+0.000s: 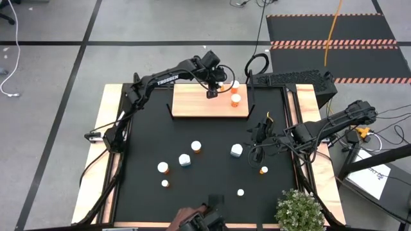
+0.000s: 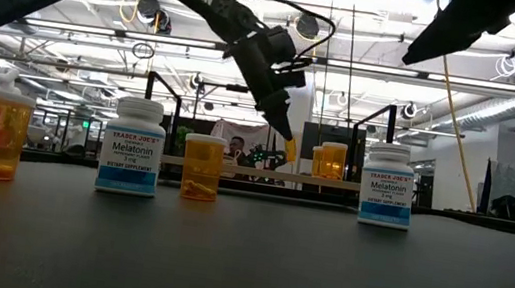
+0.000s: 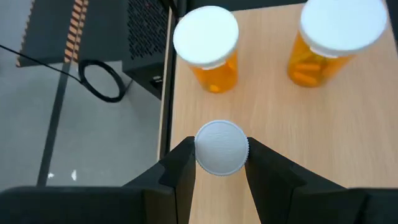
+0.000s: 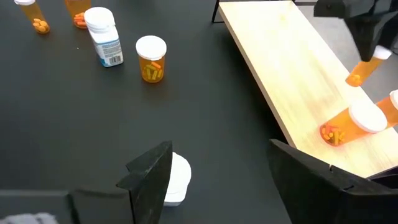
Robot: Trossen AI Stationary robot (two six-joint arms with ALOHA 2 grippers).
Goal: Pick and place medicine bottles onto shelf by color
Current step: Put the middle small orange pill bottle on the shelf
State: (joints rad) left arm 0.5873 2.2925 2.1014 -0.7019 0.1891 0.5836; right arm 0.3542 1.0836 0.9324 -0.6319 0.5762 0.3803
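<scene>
My left gripper (image 1: 212, 92) is over the light-wood shelf (image 1: 192, 102) at the table's far side, shut on a small orange bottle (image 2: 290, 150) with a white cap. Two bigger orange bottles (image 1: 235, 85) (image 1: 235, 99) stand upright on the shelf's right end. My right gripper (image 4: 221, 155) is open, low over the black mat right of centre, with a white bottle (image 4: 177, 178) beside one finger. More orange bottles (image 1: 196, 147) (image 1: 164, 167) (image 1: 264, 170) and another white bottle (image 1: 185, 160) stand upright on the mat. My left gripper pinches the small bottle by its white cap (image 3: 221, 147) between its two fingers (image 3: 180, 168), coming from above and pointing down. The bottle hangs upright below the fingers, its base just above the shelf board.
Black uprights (image 1: 170, 110) stand at the shelf's ends. A potted plant (image 1: 299, 209) sits at the near right corner and a dark device (image 1: 200, 221) at the near edge. Two small bottles (image 1: 165, 183) (image 1: 241, 192) stand near the front. Bare board lies left of my left gripper.
</scene>
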